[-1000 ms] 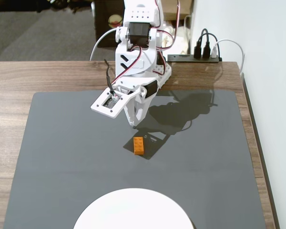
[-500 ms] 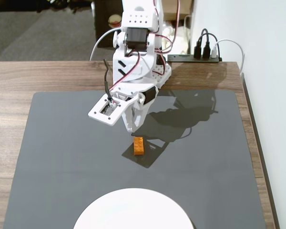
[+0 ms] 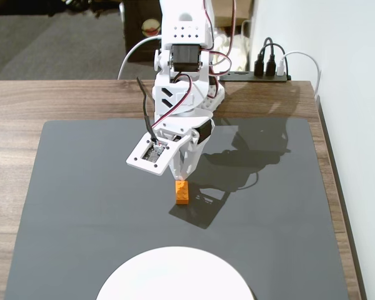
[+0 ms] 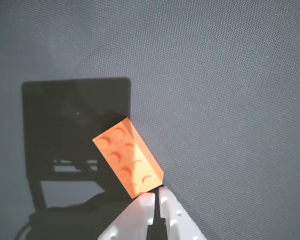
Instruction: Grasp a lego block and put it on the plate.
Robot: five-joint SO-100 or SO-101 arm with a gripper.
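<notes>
The orange lego block [image 3: 182, 192] lies flat on the dark grey mat, studs up, near the mat's middle. My white gripper [image 3: 181, 177] hangs just behind it, tips pointing down at its far end. In the wrist view the lego block [image 4: 128, 156] lies diagonally, and my gripper [image 4: 156, 196] is shut, its two fingertips together right at the brick's near corner with nothing held between them. The white plate [image 3: 174, 276] sits at the mat's front edge, partly cut off by the frame.
The grey mat [image 3: 81, 206] covers most of the wooden table [image 3: 12, 100]. A power strip with plugs [image 3: 262, 72] sits at the back right by the white wall. The arm's base [image 3: 187, 69] stands at the table's back centre.
The arm has reached slightly forward, bringing the gripper from just behind the brick to its far end. The brick and plate have stayed put.
</notes>
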